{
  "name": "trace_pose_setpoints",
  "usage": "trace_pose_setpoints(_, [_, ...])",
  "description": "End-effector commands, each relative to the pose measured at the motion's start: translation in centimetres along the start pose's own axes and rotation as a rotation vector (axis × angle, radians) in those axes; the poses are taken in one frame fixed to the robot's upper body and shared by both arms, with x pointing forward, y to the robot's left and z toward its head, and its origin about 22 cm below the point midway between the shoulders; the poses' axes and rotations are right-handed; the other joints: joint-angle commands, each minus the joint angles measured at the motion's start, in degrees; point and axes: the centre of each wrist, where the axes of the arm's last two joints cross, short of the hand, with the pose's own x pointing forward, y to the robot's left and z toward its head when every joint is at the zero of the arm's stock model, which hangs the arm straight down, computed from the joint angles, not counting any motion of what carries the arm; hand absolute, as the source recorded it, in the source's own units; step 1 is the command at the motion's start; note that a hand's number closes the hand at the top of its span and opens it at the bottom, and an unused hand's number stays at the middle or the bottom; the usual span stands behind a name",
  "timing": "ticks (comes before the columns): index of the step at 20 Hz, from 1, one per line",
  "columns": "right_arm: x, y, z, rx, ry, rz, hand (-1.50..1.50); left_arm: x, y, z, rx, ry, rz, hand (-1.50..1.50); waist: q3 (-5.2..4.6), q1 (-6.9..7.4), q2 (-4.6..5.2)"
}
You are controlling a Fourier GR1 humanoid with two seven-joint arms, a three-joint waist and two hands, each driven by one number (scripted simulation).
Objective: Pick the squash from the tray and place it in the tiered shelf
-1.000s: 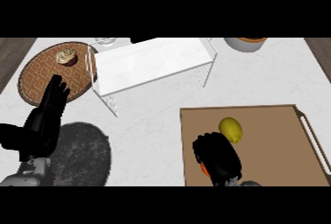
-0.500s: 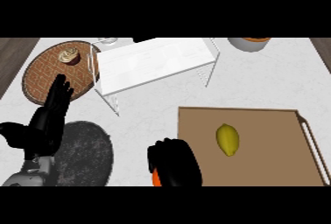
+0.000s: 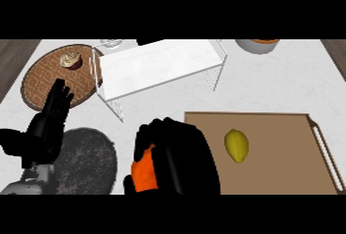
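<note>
one squash (image 3: 236, 145), one tray (image 3: 283, 173), one shelf (image 3: 162, 65)

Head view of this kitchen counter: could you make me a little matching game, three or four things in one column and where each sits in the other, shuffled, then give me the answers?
Things:
1. squash
2. cupcake
3. tiered shelf
4. left hand

Places:
A. on the round woven plate, far left of the counter
B. lying on the brown tray, untouched
C. open, fingers up, near the view's left edge
D. standing at the counter's far middle, between the woven plate and the tray

Pairs: 1-B, 2-A, 3-D, 4-C
</note>
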Motion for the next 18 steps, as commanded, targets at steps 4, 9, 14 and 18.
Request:
trace_pose_setpoints(4, [3.3, -3.6, -3.0, -0.137, 0.128, 0.019, 1.5, -0.3, -1.5, 0.5, 0.005, 0.0, 0.0, 0.0, 0.02, -0.29, 0.15])
trace_pose_setpoints(9, [2.2, -3.3, -6.2, -0.186, 0.152, 0.015, 1.5, 0.0, -0.2, 0.0, -0.001, -0.003, -0.013, 0.0, 0.06, -0.32, 0.31])
trace_pose_setpoints(14, [1.6, -3.7, -9.7, -0.225, 0.154, -0.035, 1.5, 0.3, -0.2, 0.3, 0.004, -0.024, 0.001, 0.0, 0.07, -0.02, 0.4])
trace_pose_setpoints(18, [-0.1, -4.1, -12.5, -0.241, 0.171, -0.043, 1.5, -0.2, 0.7, -0.1, 0.012, 0.001, -0.006, 0.0, 0.08, -0.19, 0.46])
